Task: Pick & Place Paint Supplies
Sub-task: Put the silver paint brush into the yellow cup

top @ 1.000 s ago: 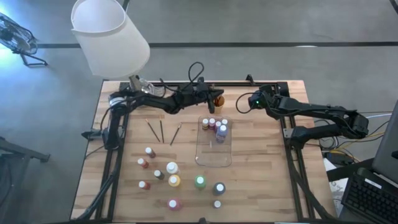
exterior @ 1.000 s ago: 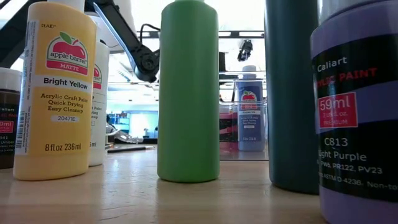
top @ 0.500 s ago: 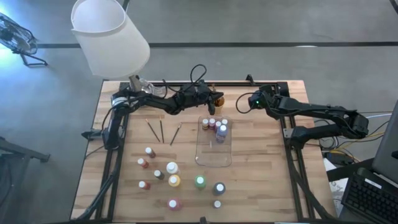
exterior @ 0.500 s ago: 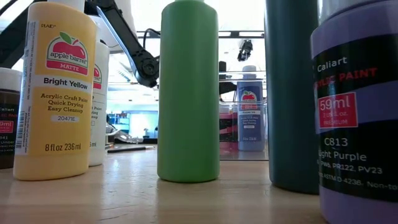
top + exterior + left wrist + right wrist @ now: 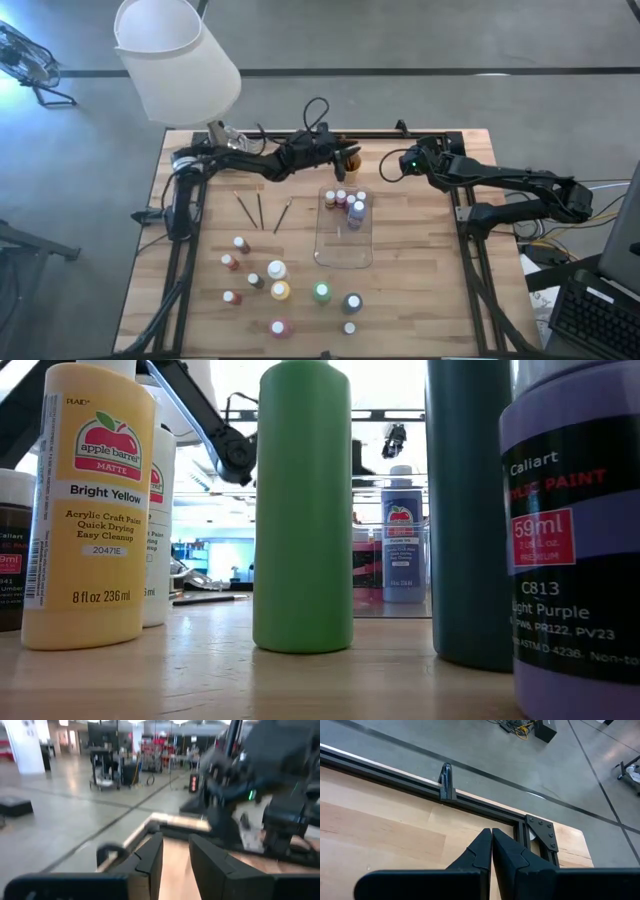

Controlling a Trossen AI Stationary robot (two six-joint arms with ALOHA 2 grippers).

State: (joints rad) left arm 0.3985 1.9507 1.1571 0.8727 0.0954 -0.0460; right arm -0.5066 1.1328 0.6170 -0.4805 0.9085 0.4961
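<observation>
While the left pincer (image 5: 345,157) hovers over the orange cup (image 5: 352,161), fingers slightly apart and holding nothing visible, the right pincer (image 5: 389,166) waits pressed together. Bottles (image 5: 277,291) and brushes (image 5: 259,210) remain on the tabletop (image 5: 420,290); a careless withdrawal could topple the cup.

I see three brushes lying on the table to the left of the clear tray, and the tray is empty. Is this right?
Not quite. The three brushes do lie on the table to the left of the clear tray, but the tray is not empty. The high view shows several small paint bottles standing together at its far end; only the near part of the tray is bare.
</observation>
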